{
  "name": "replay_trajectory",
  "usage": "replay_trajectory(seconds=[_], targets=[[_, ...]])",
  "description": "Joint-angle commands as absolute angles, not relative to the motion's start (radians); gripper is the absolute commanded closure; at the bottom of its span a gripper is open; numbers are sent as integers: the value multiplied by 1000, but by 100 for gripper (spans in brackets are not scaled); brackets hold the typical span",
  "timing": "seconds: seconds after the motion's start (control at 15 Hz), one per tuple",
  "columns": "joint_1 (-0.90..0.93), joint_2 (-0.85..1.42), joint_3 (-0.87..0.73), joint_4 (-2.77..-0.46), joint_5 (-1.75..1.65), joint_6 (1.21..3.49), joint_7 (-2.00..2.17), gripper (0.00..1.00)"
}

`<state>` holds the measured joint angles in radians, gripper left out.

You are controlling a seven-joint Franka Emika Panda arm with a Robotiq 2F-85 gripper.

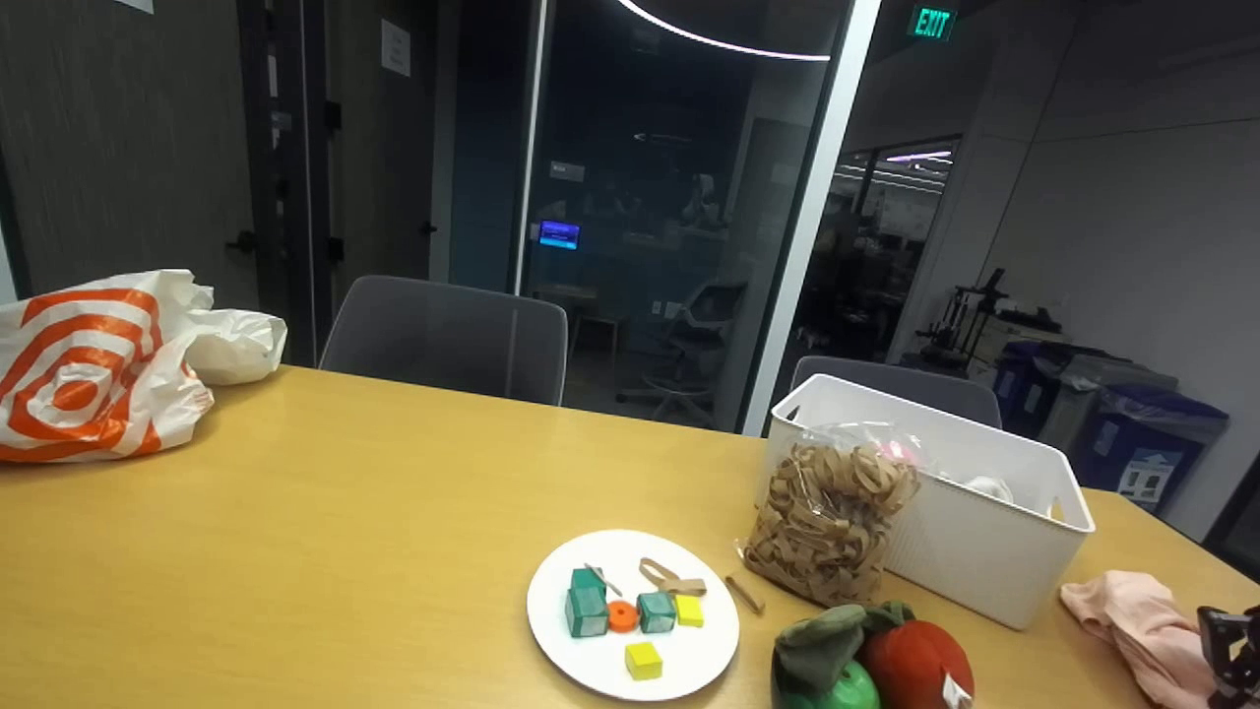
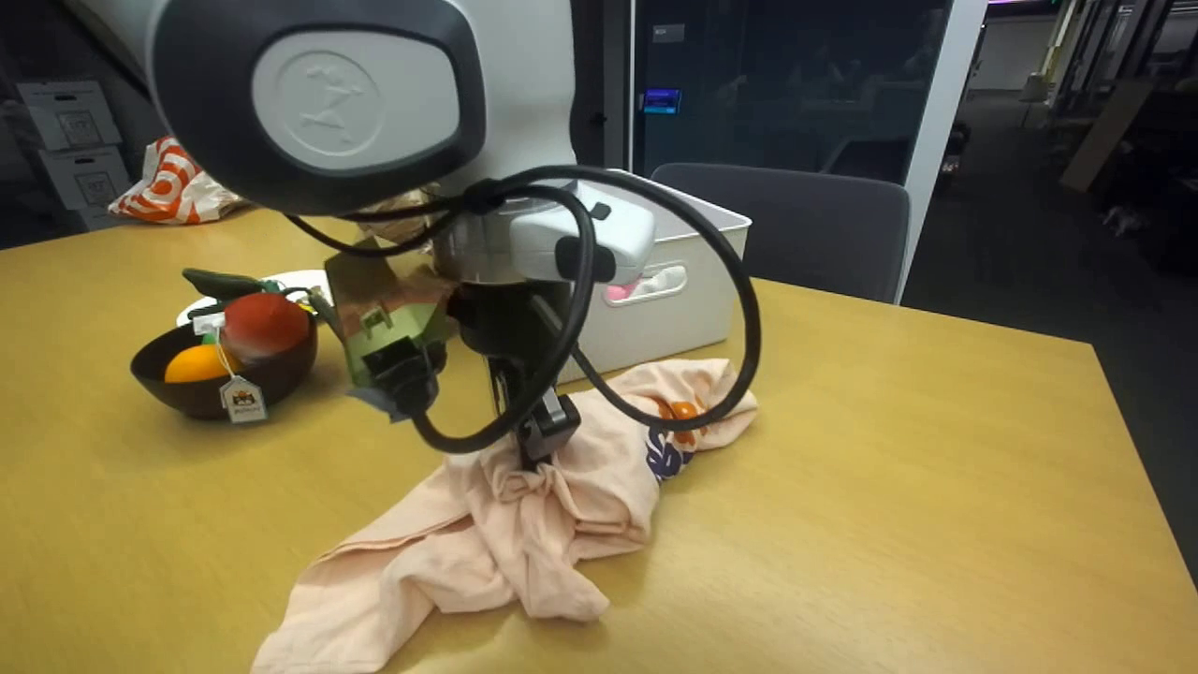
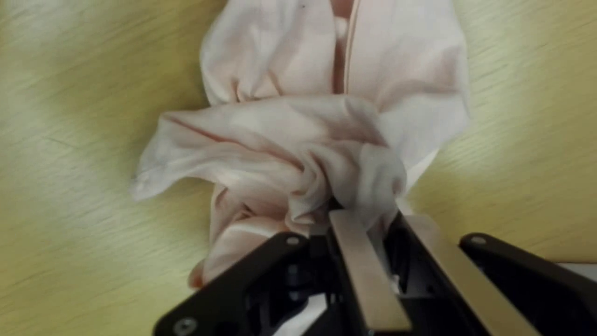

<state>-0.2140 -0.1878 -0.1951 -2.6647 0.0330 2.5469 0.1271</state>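
A pale pink cloth [image 2: 524,534] with a knot-like bunch at its middle lies crumpled on the table, with a dark blue and orange print towards its far end. My gripper [image 2: 533,454] points down into that bunch. In the wrist view a fold of the cloth [image 3: 275,121] rises between the fingertips, and the gripper [image 3: 371,221] is shut on it, jaws slightly apart around the fabric. Where the fold enters the jaws is blurred. At the right edge of an exterior view only part of the gripper [image 1: 1230,640] and some cloth [image 1: 1142,620] appear.
A white bin [image 1: 984,551] stands behind the cloth, a bag of brown strips [image 1: 827,522] against it. A dark bowl [image 2: 178,393] holds toy fruit. Blocks sit on a white plate [image 1: 581,670]. A cable [image 2: 749,318] loops beside the arm. A shopping bag [image 1: 98,374] lies farther off.
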Motion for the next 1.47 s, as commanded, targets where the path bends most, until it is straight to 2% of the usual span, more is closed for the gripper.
replay_trajectory(seconds=[0.0,0.27,0.47,0.73,0.93,1.0,1.13,1.4], targets=[[-164,-317,-243,-2681,214,2457,-93,82],[-129,-415,-288,-2687,300,2387,-309,82],[-107,-474,-297,-2714,280,2415,-425,81],[-124,-546,-268,-2762,208,2488,-416,82],[-121,-568,-274,-2772,177,2506,-402,80],[-118,-543,-276,-2747,172,2480,-393,56],[-114,-529,-275,-2749,165,2489,-388,53],[-119,-520,-269,-2752,142,2467,-378,24]])
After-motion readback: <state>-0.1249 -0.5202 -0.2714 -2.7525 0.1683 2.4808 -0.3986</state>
